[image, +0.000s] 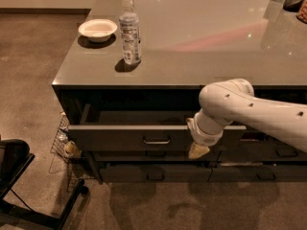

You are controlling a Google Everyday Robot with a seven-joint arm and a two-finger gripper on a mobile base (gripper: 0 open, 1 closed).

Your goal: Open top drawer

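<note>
The top drawer [120, 137] is a wide dark grey drawer under the left part of the counter. It stands pulled out a little, and its smooth grey inside [139, 117] shows behind the front panel. Its small metal bar handle [156, 141] sits mid-panel. My gripper [197, 150] hangs at the end of the white arm [249, 110], pointing down over the drawer front's top edge, to the right of the handle and apart from it. The arm hides the right end of the drawer.
A water bottle [130, 30] and a white bowl [97, 29] stand on the grey countertop [206, 37]. Shorter drawers [154, 174] lie below, and a narrower drawer column [283, 152] is to the right. A wire basket [64, 144] and a black base [14, 163] are on the floor at the left.
</note>
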